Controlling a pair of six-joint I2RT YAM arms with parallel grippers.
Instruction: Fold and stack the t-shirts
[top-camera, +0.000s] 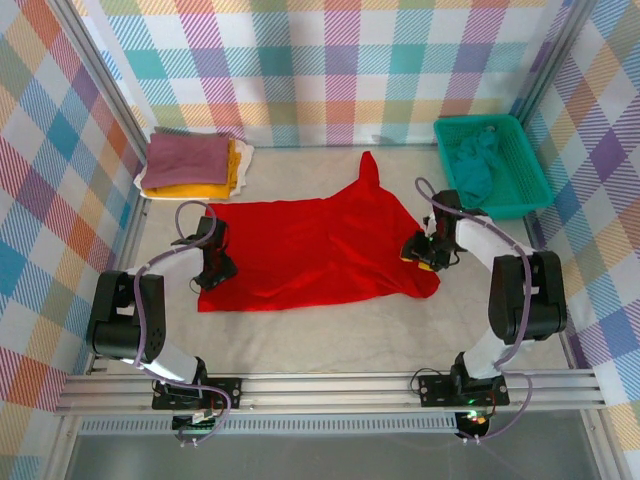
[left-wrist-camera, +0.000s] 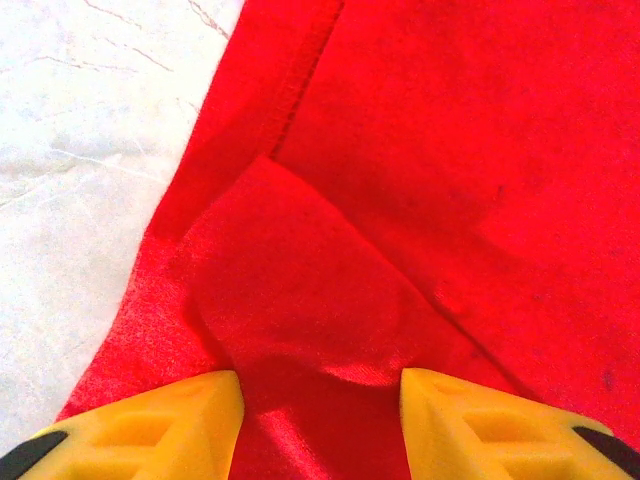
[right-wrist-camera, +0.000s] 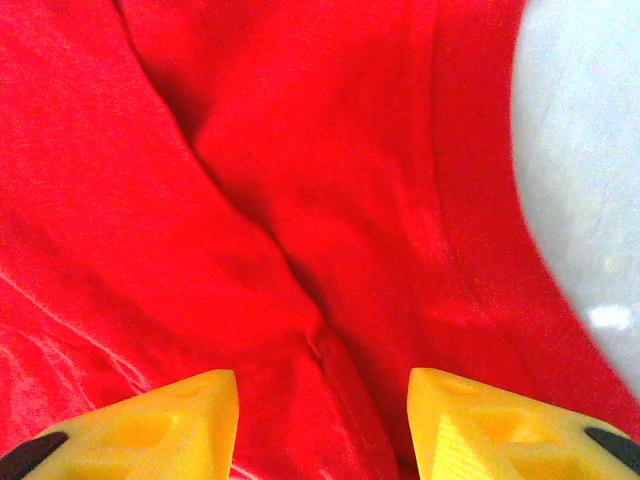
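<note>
shirt (top-camera: 310, 245) spread mid-table | my left gripper (left-wrist-camera: 320, 400) spread, astride a ridge at its left edge | my right gripper (right-wrist-camera: 322, 400) spread over a crease at its right edge | risk: a shallow pinch catches one layer, so the fold skews

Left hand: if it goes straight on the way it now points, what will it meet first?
Probably the red t-shirt: a raised fold of it lies right ahead, between the open fingers of the left hand. How near it is, I cannot tell.
</note>
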